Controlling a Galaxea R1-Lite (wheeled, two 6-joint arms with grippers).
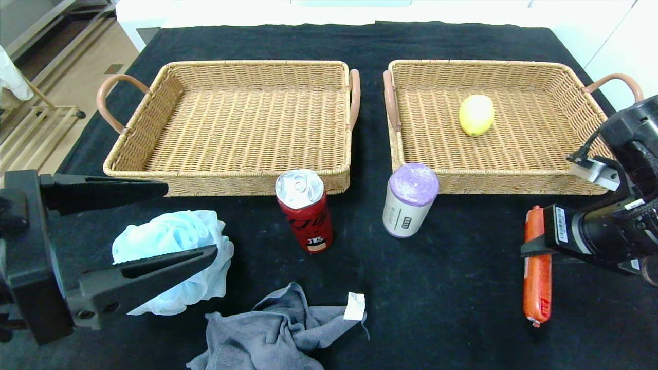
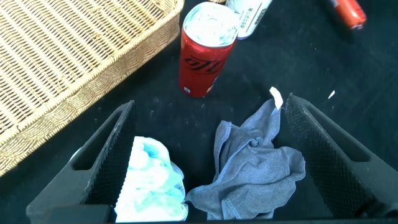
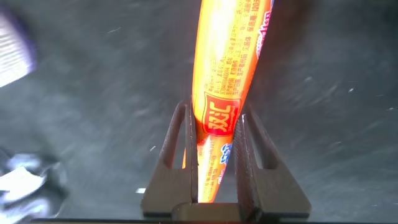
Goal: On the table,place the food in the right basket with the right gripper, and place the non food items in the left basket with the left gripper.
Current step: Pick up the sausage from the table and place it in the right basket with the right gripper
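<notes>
Glossily wrapped sausage (image 3: 227, 68) in right claw (image 3: 217, 155), woven baskets (image 1: 231, 123)

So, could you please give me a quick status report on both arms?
Right claw shut on long orange-red wrapped sausage. Left claw open above fluffy light-blue sponge. Yellow lemon in right wicker basket. Nothing blocking.

The lemon (image 1: 476, 114) lies in the right basket (image 1: 565, 87); the can (image 1: 304, 209) stands left of the roll (image 1: 409, 200).

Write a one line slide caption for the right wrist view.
Right gripper shut on the orange-red sausage, lengthwise between its fingers above the black table.
</notes>
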